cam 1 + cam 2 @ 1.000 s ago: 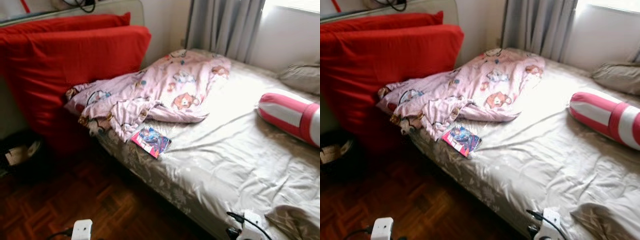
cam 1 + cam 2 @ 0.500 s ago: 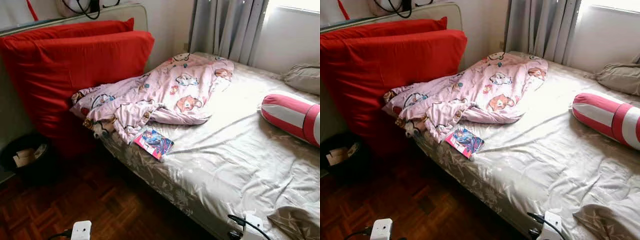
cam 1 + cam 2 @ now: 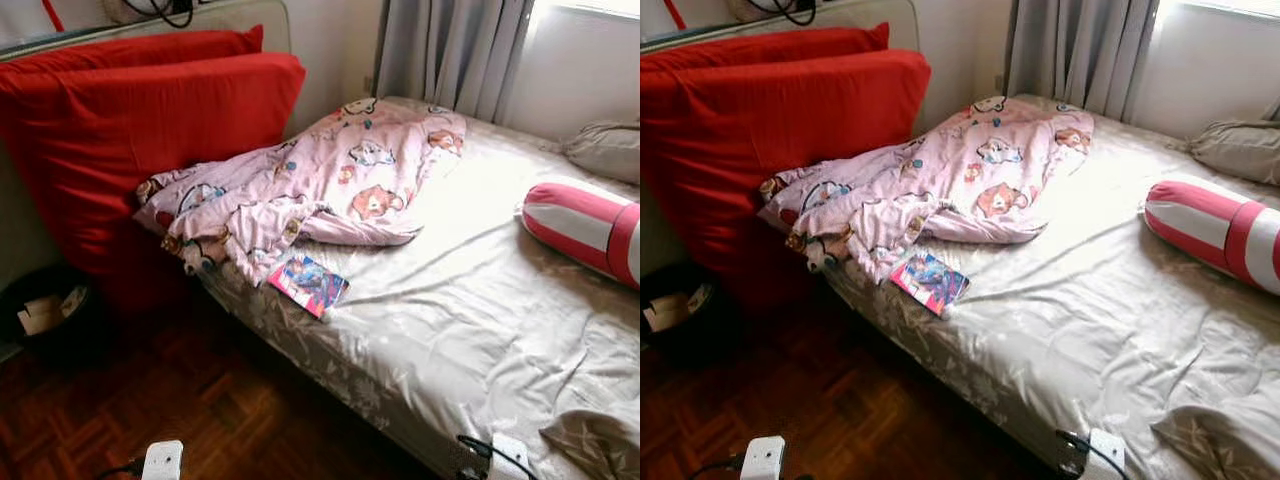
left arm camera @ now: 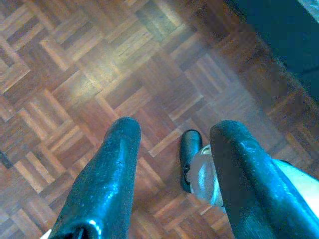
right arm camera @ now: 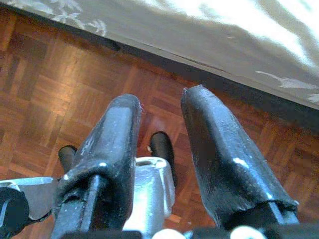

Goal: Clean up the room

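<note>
A crumpled pink blanket with cartoon prints lies across the near corner of the bed. A small colourful book rests on the beige sheet just below it, close to the mattress edge. Both arms hang low over the parquet floor. In the left wrist view my left gripper is open with nothing between its fingers, pointing down at the floor. In the right wrist view my right gripper is open and empty, next to the bed's side.
Two big red cushions lean against the wall left of the bed. A dark bin with paper stands on the floor below them. A red and white bolster and a beige pillow lie at the bed's right. Grey curtains hang behind.
The head views shift slightly up and then down again as the camera moves. The blanket, book and cushions stay where they were.
</note>
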You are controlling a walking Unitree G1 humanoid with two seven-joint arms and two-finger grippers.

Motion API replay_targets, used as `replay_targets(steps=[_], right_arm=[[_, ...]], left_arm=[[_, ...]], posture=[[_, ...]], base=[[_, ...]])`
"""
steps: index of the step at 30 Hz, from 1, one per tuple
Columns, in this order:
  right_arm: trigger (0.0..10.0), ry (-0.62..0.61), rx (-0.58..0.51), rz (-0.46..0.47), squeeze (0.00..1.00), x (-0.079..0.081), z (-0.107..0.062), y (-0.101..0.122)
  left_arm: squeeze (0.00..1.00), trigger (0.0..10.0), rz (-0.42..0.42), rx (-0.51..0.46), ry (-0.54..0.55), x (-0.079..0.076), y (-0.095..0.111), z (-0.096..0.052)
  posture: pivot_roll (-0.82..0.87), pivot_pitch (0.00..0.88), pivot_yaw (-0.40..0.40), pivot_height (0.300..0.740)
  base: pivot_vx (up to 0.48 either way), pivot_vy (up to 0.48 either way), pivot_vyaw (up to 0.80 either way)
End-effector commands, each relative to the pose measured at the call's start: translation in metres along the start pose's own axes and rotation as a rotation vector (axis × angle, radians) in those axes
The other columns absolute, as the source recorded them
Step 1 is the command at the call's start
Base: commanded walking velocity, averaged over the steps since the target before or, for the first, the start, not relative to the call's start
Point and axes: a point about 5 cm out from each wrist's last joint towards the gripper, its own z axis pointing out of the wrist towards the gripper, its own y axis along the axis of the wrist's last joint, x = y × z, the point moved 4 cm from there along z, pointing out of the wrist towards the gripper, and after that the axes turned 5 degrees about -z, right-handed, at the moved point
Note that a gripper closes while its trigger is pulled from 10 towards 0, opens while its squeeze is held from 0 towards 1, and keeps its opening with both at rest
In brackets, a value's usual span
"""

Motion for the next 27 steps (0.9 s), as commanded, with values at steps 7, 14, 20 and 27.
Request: replay_targets(steps=[7, 14, 20, 27], right_arm=[[10.0, 0.000, 0.000, 0.018, 0.00, 0.0014, 0.0001, -0.0006], [10.0, -0.002, 0.000, 0.030, 0.00, 0.0019, 0.0003, -0.0002], [10.0, -0.003, -0.002, 0.038, 0.00, 0.0020, 0.0003, 0.0000], [10.0, -0.007, -0.004, 0.060, 0.00, 0.0018, 0.0002, -0.0008]], left_arm=[[0.00, 10.0, -0.004, 0.017, 0.004, 0.0025, -0.0035, -0.0008], [0.00, 10.0, -0.009, 0.015, 0.007, 0.0032, -0.0025, -0.0006], [0.00, 10.0, -0.014, 0.014, 0.010, 0.0038, -0.0025, -0.0007], [0.00, 10.0, -0.019, 0.013, 0.013, 0.0045, -0.0029, -0.0009]], posture=[[0.04, 0.000, 0.001, 0.740], [0.04, 0.000, 0.005, 0.740], [0.04, 0.000, 0.006, 0.740], [0.04, 0.000, 0.004, 0.740]], base=[[0.000, 0.397, 0.00], [0.000, 0.480, -0.78], [0.000, 0.480, -0.26], [0.000, 0.480, 0.00]])
